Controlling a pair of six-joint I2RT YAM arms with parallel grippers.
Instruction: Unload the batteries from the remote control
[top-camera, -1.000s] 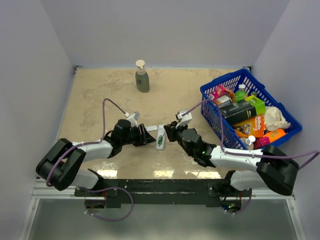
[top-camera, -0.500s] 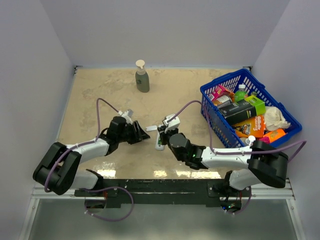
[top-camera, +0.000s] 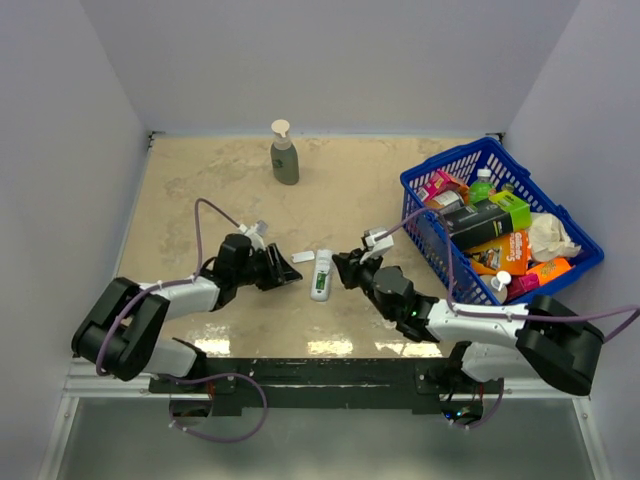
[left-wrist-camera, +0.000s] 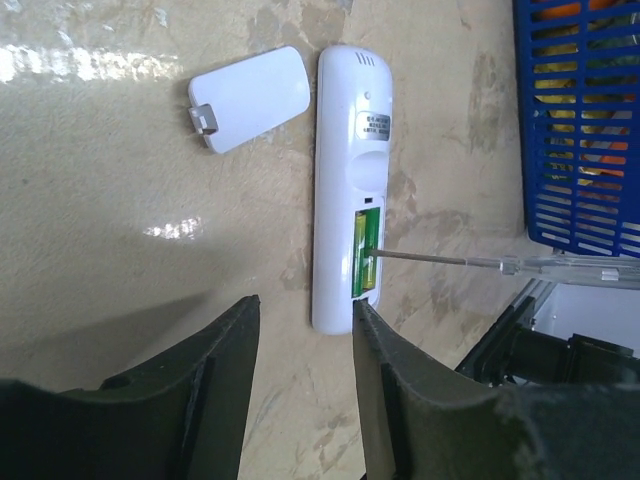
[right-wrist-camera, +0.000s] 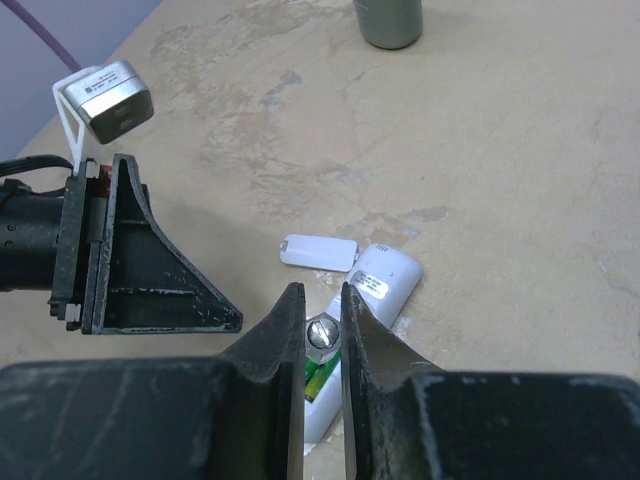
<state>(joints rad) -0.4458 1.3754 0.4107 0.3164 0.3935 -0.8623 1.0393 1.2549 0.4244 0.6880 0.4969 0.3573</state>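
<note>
Tabletop (top-camera: 200, 190): beige, marbled, glossy. Glare along near edge.

- Slim white plastic remote control (top-camera: 320, 275), middle of table toward near edge, lying back-up. Recess open, green batteries (left-wrist-camera: 364, 255) inside.
- Small flat white rectangular cover (top-camera: 302, 257) just beside remote's far end, on its left, apart from it.
- Grey-green pump bottle (top-camera: 285, 155), upright, near far edge.
- Blue plastic lattice basket (top-camera: 420, 215), full, at right edge.

remote control (right-wrist-camera: 385, 280): near end hidden behind right jaws
batteries (left-wrist-camera: 364, 255): past left jaws, too tucked in to count
stick (left-wrist-camera: 440, 258): handle cut off, right of left jaws
</note>
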